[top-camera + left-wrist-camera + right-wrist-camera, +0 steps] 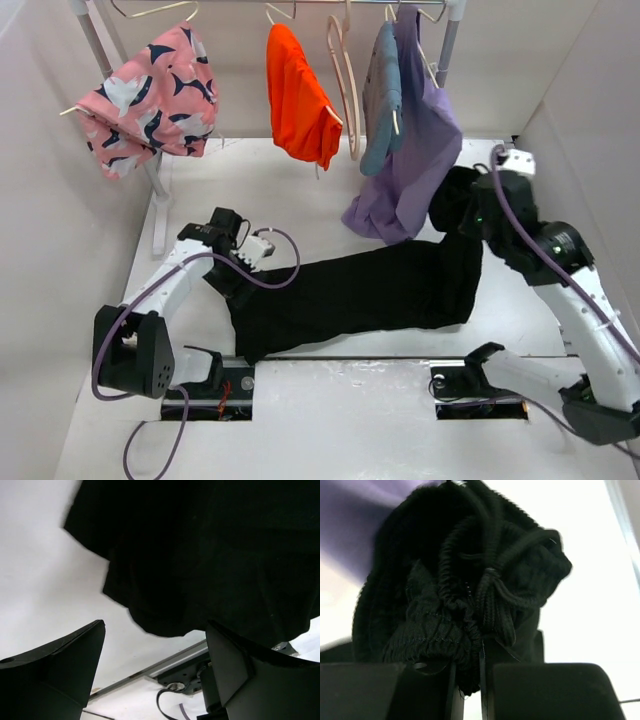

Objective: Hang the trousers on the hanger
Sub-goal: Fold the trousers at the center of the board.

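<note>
Trousers (pixel 370 290) sprawl across the middle of the table (pixel 300 200), leg ends toward its near left corner, where the left gripper (pixel 156 627) hovers, jaws wide, holding nothing. The right gripper (pixel 467 680) pinches the bunched waistband, raised near the right edge. The hanger (pixel 343 95) hangs above the far edge beside the orange garment (pixel 300 95).

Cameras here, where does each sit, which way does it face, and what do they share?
Top external: above and behind the bases, looking down on the table and the trousers; both arms show.
Left wrist: on the left arm, facing down past the open left gripper at the trousers' leg end.
Right wrist: on the right arm, facing past the right gripper, shut on the bunched waistband.
Shared: all three see the trousers.
</note>
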